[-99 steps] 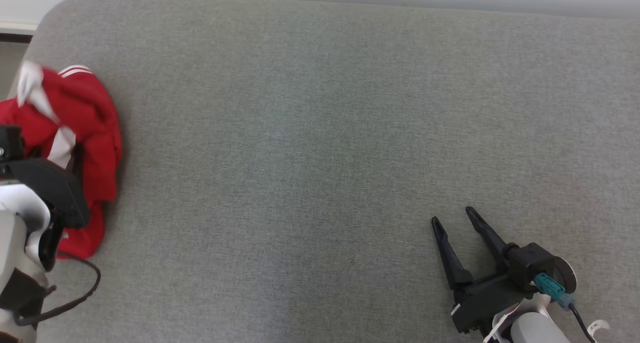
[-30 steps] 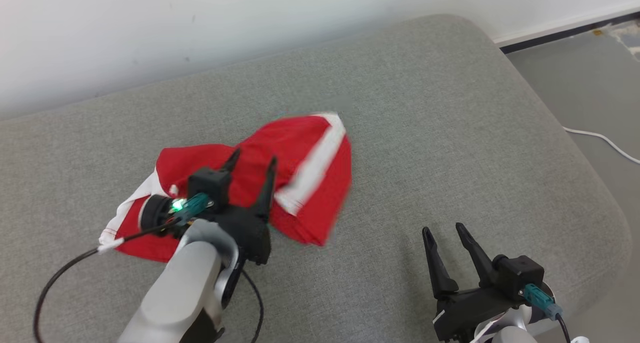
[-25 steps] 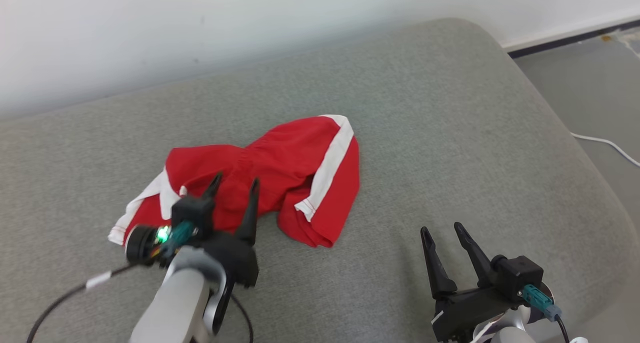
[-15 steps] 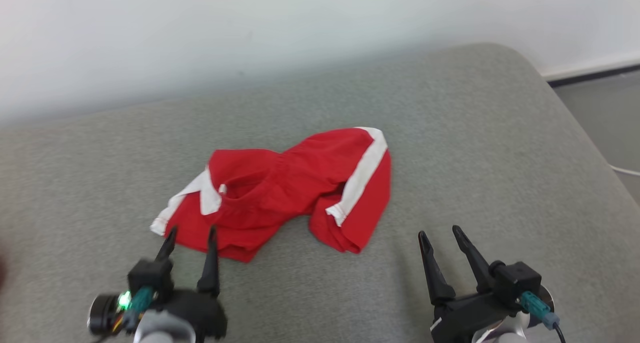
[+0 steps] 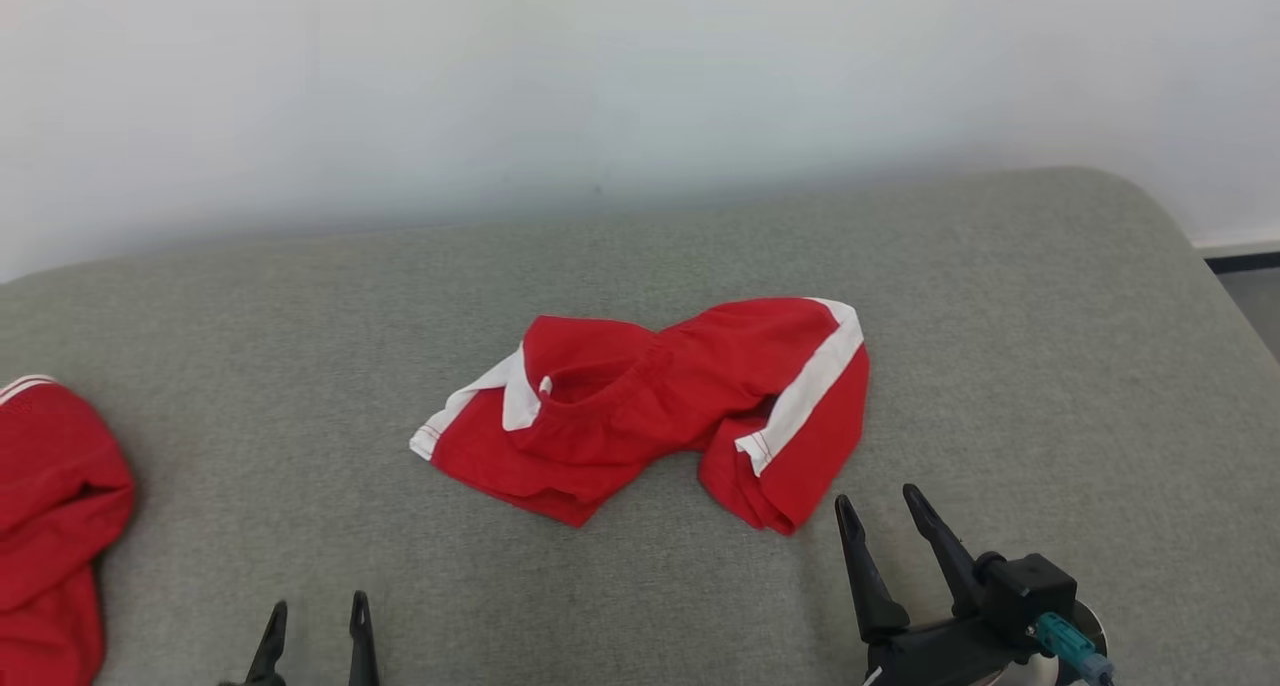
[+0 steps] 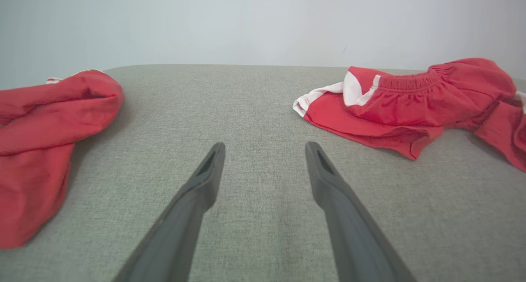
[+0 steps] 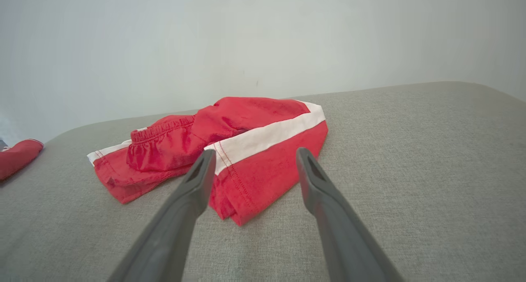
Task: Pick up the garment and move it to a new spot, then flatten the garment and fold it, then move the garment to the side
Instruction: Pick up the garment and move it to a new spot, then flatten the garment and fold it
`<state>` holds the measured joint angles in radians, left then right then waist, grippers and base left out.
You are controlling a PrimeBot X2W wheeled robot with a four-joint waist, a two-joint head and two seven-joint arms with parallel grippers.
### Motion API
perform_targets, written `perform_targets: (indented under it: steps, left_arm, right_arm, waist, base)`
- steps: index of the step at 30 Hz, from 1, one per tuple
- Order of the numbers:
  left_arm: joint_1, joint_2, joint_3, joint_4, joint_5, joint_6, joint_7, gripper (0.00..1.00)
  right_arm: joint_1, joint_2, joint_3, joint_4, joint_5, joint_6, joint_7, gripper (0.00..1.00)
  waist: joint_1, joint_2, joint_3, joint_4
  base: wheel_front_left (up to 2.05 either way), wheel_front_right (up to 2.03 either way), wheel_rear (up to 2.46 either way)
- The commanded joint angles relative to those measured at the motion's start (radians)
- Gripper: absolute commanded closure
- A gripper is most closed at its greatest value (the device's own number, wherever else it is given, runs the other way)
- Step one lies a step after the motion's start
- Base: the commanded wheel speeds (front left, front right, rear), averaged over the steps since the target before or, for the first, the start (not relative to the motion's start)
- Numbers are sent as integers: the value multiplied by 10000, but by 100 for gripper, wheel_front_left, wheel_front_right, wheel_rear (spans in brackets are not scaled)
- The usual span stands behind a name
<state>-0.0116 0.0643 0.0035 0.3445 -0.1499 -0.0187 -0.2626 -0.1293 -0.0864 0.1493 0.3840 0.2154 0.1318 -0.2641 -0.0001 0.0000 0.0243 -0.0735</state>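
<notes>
The garment [image 5: 660, 406], red shorts with white side stripes, lies crumpled in the middle of the grey cushion [image 5: 1050, 366]. In the left wrist view the garment [image 6: 411, 105] sits off to the right, and in the right wrist view the garment [image 7: 230, 146] lies straight ahead. My left gripper [image 5: 316, 611] stands open at the bottom edge, well short of the shorts, with nothing between its fingers; the left gripper [image 6: 265, 148] shows bare cushion in its gap. My right gripper [image 5: 880, 501] is open just below the garment's right leg; beyond the tips of the right gripper [image 7: 254, 154] lies the striped leg hem.
A second red cloth [image 5: 50, 516] lies heaped at the cushion's left edge, also in the left wrist view as the red cloth [image 6: 45, 142]. A pale wall [image 5: 640, 86] runs behind. The cushion's rounded right corner drops to the floor [image 5: 1255, 296].
The head camera has swung, shifting the whole picture. My left gripper has drawn back toward me; the shorts lie where they were dropped. The right gripper has risen and shifted.
</notes>
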Motion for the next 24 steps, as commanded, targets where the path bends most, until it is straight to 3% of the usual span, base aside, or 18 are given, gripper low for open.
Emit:
perform_targets:
  steps: [1,11,24]
  left_arm:
    - [215,-40,103,-61,147,5,-34,0]
    - [1146,-147,488,-508,320,-8,-34,0]
    - [1052,-148,46,-593,-63,50,-34,0]
  right_arm:
    - [121,33,-9,26,-93,-21,-2,0]
    - [309,89,-52,252,-134,-21,-2,0]
    - [169,40,-186,221,-248,-21,-2,0]
  waist:
    - [1,0,-183,229]
    - [1,0,-359,636]
    - [1,0,-83,1050]
  base:
    - [0,0,0]
    - [0,0,0]
    - [0,0,0]
